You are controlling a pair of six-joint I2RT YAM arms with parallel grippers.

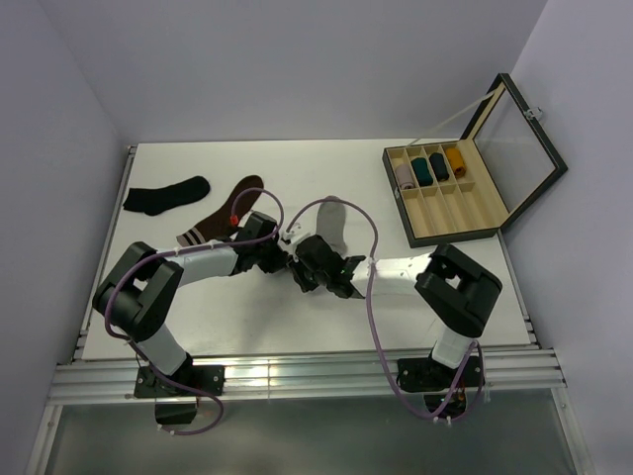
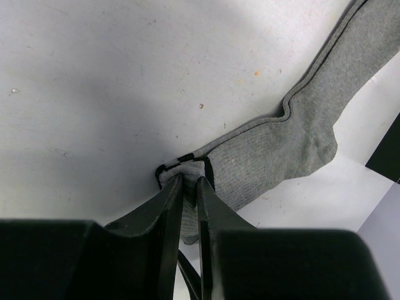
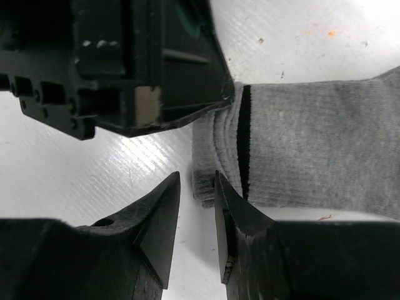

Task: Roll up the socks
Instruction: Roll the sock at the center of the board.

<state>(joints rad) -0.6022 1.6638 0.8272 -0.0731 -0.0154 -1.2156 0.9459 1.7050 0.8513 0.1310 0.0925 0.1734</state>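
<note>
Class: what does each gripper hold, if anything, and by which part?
The left gripper pinches the grey sock by its dark-striped cuff. The right gripper seems to hold nothing: its jaws stand apart at the cuff's corner.

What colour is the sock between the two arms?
The sock is light grey with a black cuff stripe, clearest in the right wrist view.

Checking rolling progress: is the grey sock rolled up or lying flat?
Mostly flat: the grey sock lies spread on the table, only its cuff end bunched where the left gripper pinches it.
</note>
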